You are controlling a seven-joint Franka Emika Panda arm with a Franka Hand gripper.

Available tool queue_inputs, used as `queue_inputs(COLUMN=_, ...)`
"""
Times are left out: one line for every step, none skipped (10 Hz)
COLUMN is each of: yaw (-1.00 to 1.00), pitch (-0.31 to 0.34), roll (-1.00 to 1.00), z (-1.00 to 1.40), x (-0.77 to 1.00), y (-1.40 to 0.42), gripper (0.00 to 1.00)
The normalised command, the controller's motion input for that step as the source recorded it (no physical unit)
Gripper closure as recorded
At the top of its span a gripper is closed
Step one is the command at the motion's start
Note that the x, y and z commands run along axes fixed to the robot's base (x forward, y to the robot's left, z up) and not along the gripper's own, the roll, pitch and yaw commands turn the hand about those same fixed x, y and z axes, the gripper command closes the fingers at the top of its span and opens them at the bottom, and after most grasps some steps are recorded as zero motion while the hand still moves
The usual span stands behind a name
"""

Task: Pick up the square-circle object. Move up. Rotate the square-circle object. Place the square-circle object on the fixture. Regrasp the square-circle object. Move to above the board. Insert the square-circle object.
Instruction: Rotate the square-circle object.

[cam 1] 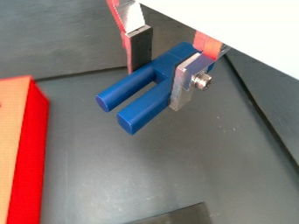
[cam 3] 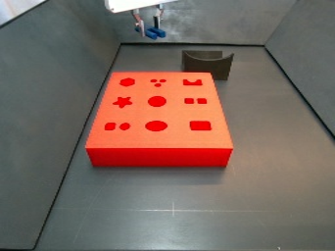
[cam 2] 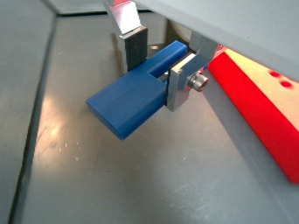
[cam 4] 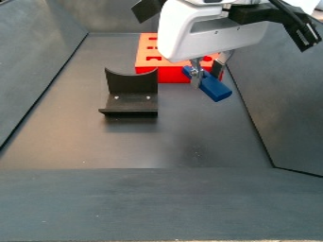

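Up off the dark floor in a wrist view, the hand (cam 1: 167, 63) has its silver fingers (cam 1: 184, 80) pinched on the blue square-circle object (cam 1: 138, 94), whose two prongs stick out free, clear of the floor. An edge of the red board (cam 1: 26, 149) shows beside it.

In a wrist view from the flip side, same deal: the hand (cam 2: 158, 66) is clamped on the blue block (cam 2: 131, 96), and the board (cam 2: 263, 114) runs along close by, not touching.

In a side view, the hand (cam 3: 155, 24) hangs at the far end, beyond the board (cam 3: 160, 116) and left of the fixture (cam 3: 209, 64). The blue piece (cam 3: 156, 32) is just a speck in it.

In a side view from the opposite end, the hand (cam 4: 202, 66) holds the block (cam 4: 210, 86) tilted in the air, right of the fixture (cam 4: 128, 92), with the board (cam 4: 154, 53) behind.
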Motion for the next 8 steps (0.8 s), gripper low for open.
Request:
queue_inputs(yaw=-1.0, pitch=-0.002, roll=0.0, z=0.0, x=0.0, y=0.02, gripper=1.0)
queue_inputs(yaw=-1.0, pitch=-0.002, roll=0.0, z=0.0, x=0.0, y=0.02, gripper=1.0)
queue_inputs(yaw=-1.0, pitch=-0.002, roll=0.0, z=0.0, x=0.0, y=0.02, gripper=1.0)
queue_inputs(yaw=-1.0, pitch=-0.002, roll=0.0, z=0.0, x=0.0, y=0.02, gripper=1.0)
queue_inputs(yaw=-1.0, pitch=-0.002, roll=0.0, z=0.0, x=0.0, y=0.02, gripper=1.0)
queue_inputs(yaw=-1.0, pitch=-0.002, roll=0.0, z=0.0, x=0.0, y=0.02, gripper=1.0)
queue_inputs(yaw=-1.0, pitch=-0.002, roll=0.0, z=0.0, x=0.0, y=0.02, gripper=1.0)
queue_inputs(yaw=-1.0, pitch=-0.003, roll=0.0, z=0.0, x=0.0, y=0.02, gripper=1.0)
